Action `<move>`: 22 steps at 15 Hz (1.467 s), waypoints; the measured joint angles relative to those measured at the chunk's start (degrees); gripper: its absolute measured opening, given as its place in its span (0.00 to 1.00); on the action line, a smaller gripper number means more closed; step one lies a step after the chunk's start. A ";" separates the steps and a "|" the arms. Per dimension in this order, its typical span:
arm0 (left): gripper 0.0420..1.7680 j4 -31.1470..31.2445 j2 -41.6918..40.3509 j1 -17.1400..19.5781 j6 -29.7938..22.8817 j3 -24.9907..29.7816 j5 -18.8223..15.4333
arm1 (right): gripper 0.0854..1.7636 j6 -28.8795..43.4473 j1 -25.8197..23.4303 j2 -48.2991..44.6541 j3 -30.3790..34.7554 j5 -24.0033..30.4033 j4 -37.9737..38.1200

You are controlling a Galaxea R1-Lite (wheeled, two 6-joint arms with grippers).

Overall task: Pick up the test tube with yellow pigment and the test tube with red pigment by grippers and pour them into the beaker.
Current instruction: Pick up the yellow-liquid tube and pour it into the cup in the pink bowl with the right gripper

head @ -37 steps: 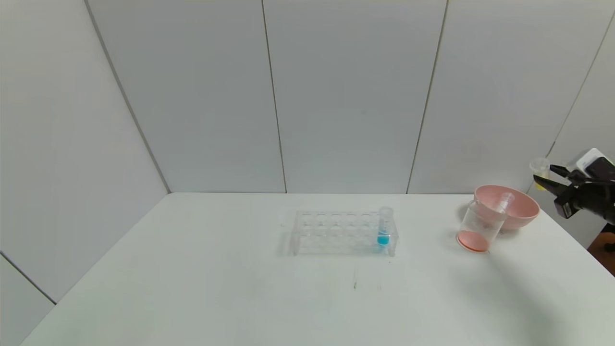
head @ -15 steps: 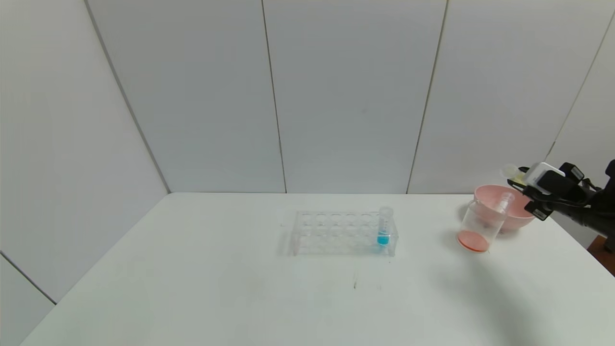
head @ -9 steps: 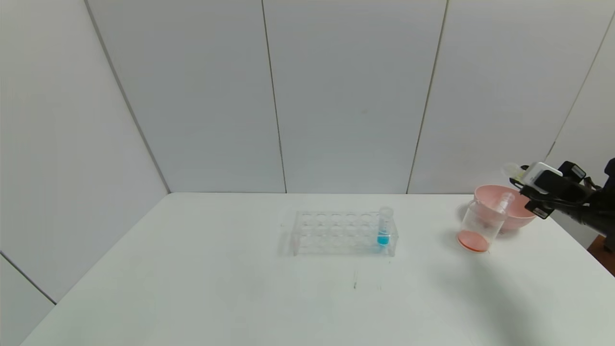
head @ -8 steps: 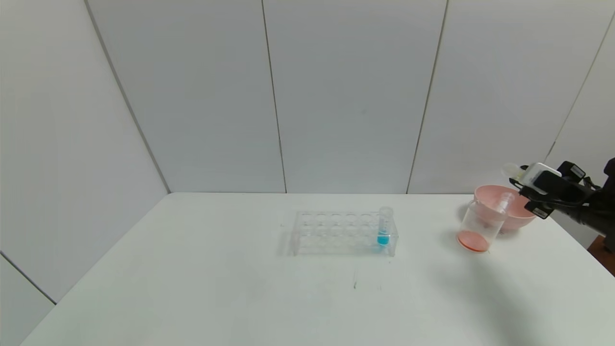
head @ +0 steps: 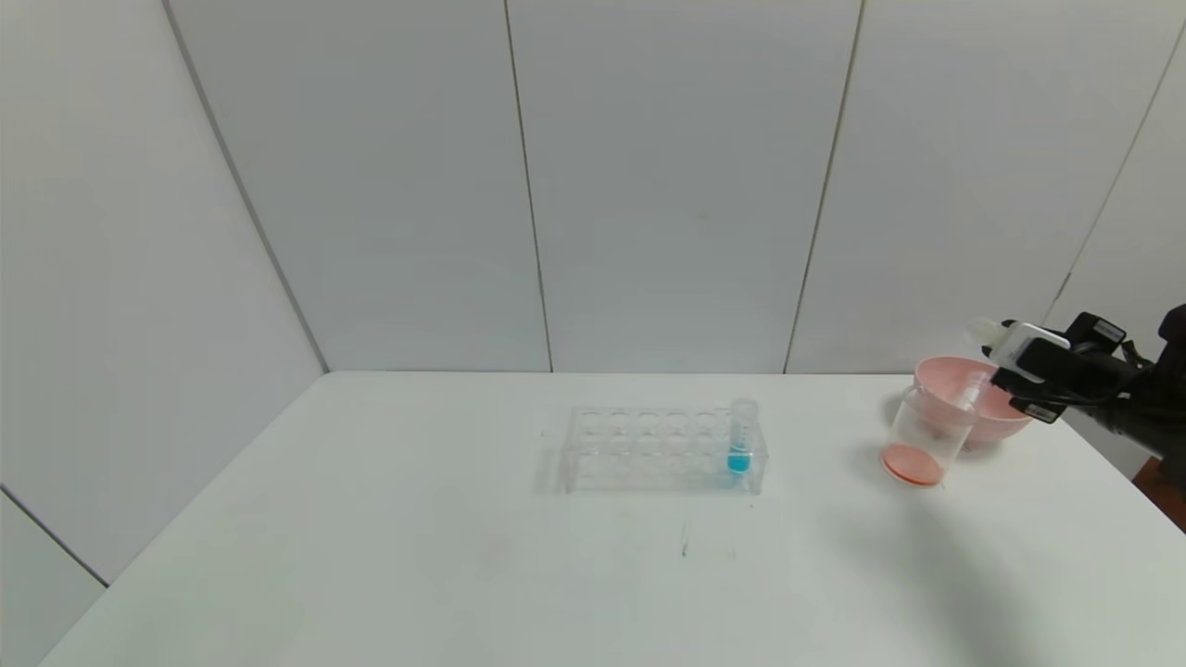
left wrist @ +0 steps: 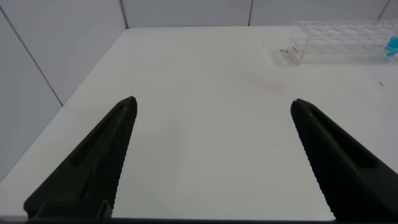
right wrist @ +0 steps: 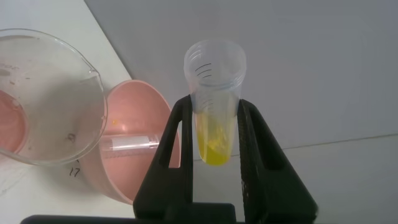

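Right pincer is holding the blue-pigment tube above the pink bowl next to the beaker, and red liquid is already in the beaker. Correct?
Not quite: the right pincer holds the test tube with yellow pigment, as the right wrist view shows. It is above the pink bowl, and the beaker already holds red liquid.

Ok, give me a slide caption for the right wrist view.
Right claw holds the yellow tube near the beaker and pink bowl.
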 joint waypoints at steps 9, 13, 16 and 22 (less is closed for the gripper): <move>1.00 0.02 0.00 0.00 0.00 0.00 0.00 | 0.25 -8.55 0.83 0.34 2.21 0.00 -5.72; 1.00 0.00 0.00 0.00 0.00 0.00 0.00 | 0.25 -9.75 0.80 0.84 2.72 0.13 -5.99; 1.00 0.00 0.00 0.00 0.00 0.00 0.00 | 0.25 -10.37 1.00 1.08 2.82 0.11 -6.02; 1.00 0.00 0.00 0.00 0.00 0.00 0.00 | 0.25 -10.96 1.96 1.27 4.05 0.11 -7.41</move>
